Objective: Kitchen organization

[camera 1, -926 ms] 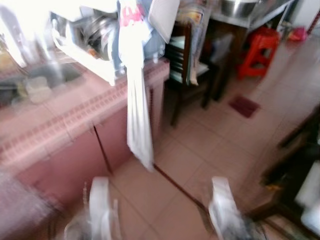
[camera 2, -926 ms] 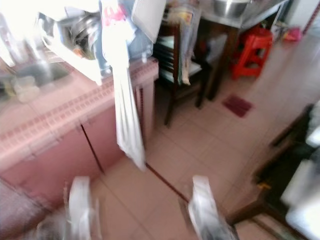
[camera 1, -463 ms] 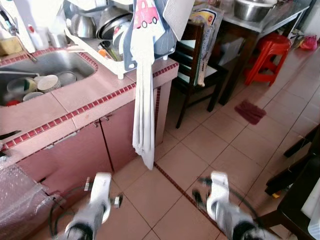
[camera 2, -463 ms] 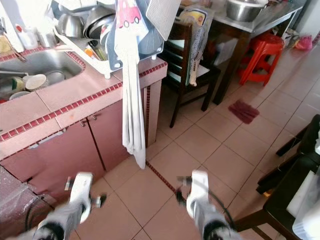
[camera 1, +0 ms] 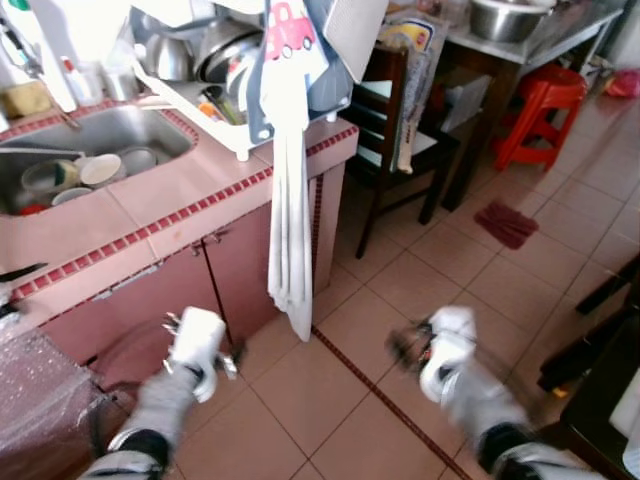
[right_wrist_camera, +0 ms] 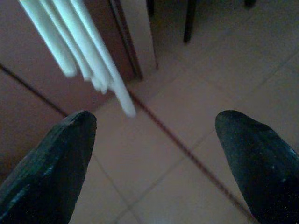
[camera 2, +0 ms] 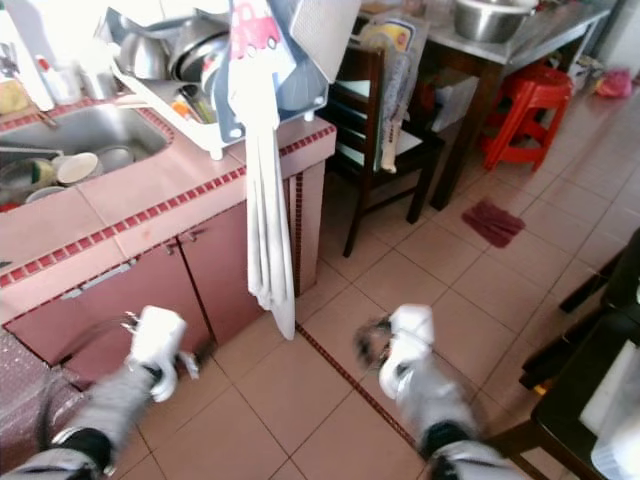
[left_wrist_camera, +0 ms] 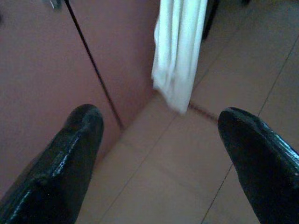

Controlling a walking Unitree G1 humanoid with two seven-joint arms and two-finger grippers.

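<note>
The left gripper (left_wrist_camera: 159,154) stood wide open, its two black fingers (left_wrist_camera: 60,163) spread well apart with nothing between them, held low in front of the pink cabinet doors (camera 1: 160,300) and touching nothing. The right gripper (right_wrist_camera: 154,158) was likewise wide open and empty, held above the tiled floor (camera 1: 400,300) beside the dark red strip in the tiling. A long white towel (camera 1: 291,220) hung from the dish rack (camera 1: 215,85) over the front edge of the pink tiled worktop (camera 1: 150,195), its lower end reaching near the floor; it appeared folded in narrow vertical pleats. The towel hung between the two grippers and beyond them, apart from both. The rack held metal bowls and pans, with a printed cloth bearing a red car (camera 1: 288,25) draped at its corner. The sink (camera 1: 90,140), set in the worktop at the robot's left, contained cups and dishes. A dark wooden chair (camera 1: 395,130) stood beyond the worktop's end, a red stool (camera 1: 540,105) further off under a table with a steel bowl (camera 1: 505,15)
</note>
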